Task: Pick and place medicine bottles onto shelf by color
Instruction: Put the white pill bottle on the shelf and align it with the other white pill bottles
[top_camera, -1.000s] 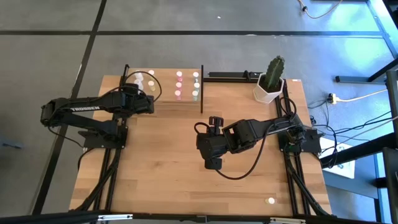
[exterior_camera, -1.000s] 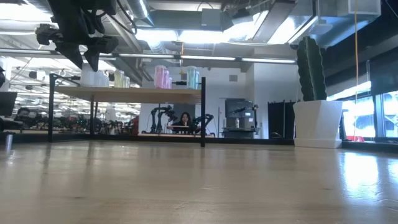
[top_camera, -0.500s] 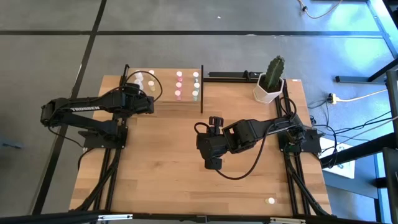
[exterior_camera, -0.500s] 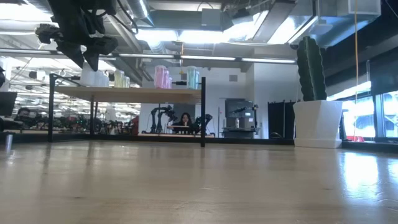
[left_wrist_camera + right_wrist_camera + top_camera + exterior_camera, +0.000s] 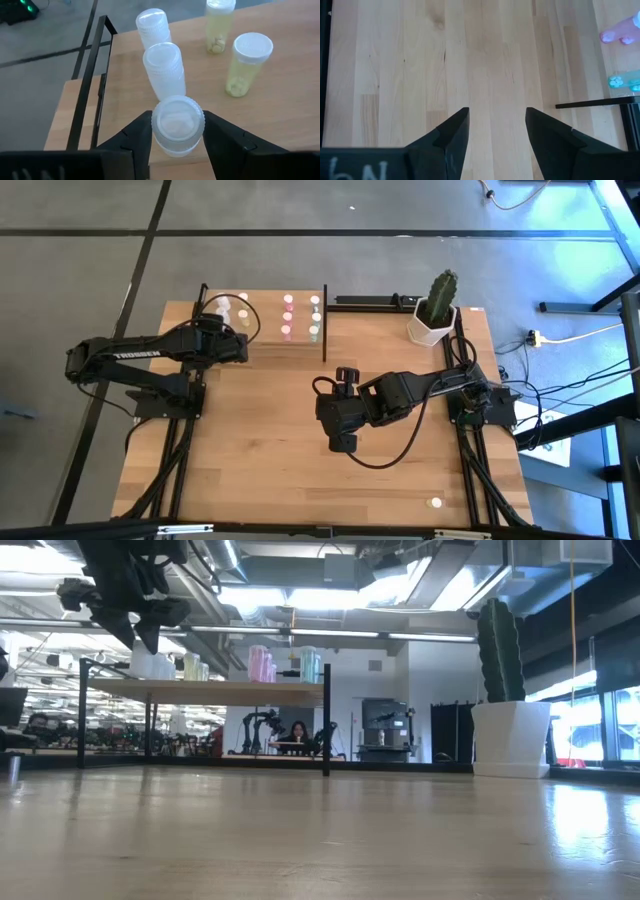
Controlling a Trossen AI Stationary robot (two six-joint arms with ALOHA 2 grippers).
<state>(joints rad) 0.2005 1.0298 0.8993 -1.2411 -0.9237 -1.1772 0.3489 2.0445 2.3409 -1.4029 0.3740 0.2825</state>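
Medicine bottles stand on the shelf at the far left part of the tabletop, sorted in short rows by colour: white at the shelf's left end, pale yellow next, then pink, then pale green by the right-hand posts. In the low view the same order reads across the raised board, white, yellow, pink, green.

The left gripper is over the left end of the shelf. Its jaws are clamped on a white bottle, one finger on either side of the cap end. Two more white bottles stand in line just beyond the held one, with two pale yellow bottles beside them. Whether the held bottle's base touches the board cannot be told; the fingers hide it.

The right gripper hangs over bare tabletop near the middle, well apart from the shelf. Its jaws stand apart and hold nothing.

A white pot with a cactus stands at the far right corner. One small pale item, possibly a bottle, lies alone near the front right edge.
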